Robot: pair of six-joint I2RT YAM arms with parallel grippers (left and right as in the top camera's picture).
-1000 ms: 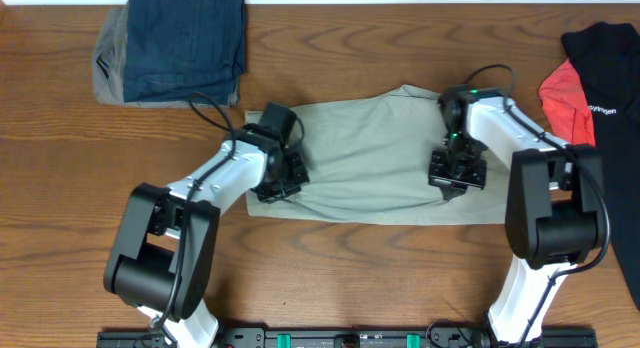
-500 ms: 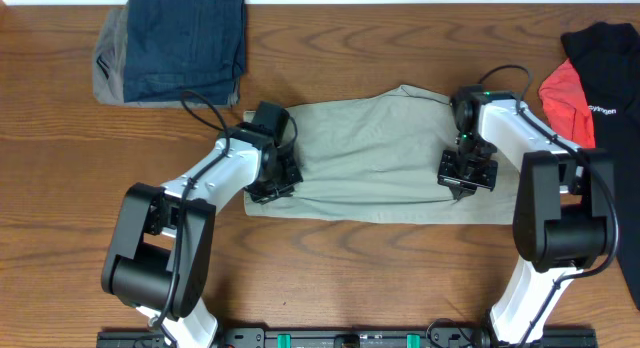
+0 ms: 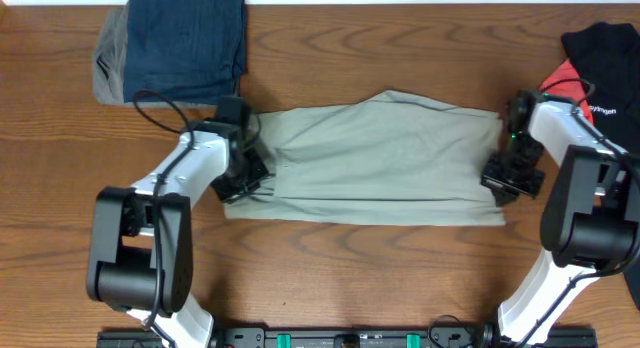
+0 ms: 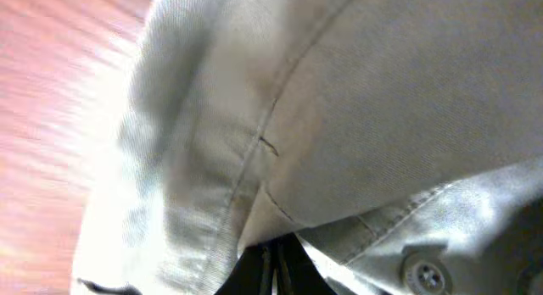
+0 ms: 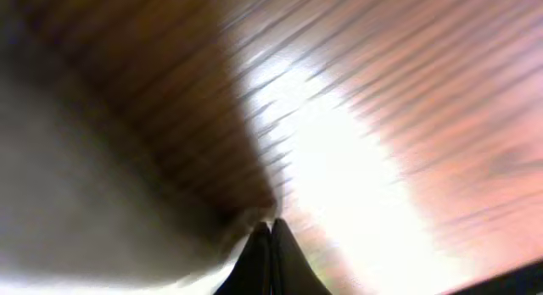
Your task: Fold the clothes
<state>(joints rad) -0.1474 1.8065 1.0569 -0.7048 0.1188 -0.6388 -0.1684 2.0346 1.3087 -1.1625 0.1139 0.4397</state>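
The clothes [image 3: 380,158], pale khaki trousers, lie stretched in a long band across the middle of the table [image 3: 330,273]. My left gripper [image 3: 243,178] is at their left end, shut on the fabric. In the left wrist view its closed tips [image 4: 273,259] pinch the clothes [image 4: 382,117] beside a seam and a button [image 4: 422,269]. My right gripper [image 3: 503,178] sits at the right end. The right wrist view is blurred; its tips [image 5: 271,231] are pressed together at the edge of the clothes [image 5: 102,202], with bare wood to the right.
Folded dark blue jeans [image 3: 185,38] rest on a grey garment [image 3: 108,68] at the back left. A black garment [image 3: 605,48] and a coral-red one [image 3: 565,93] lie at the right edge. A black rail [image 3: 330,338] runs along the front.
Both arms have swung outward, the left one leftward and the right one rightward. The trousers have been drawn out longer and flatter between them.
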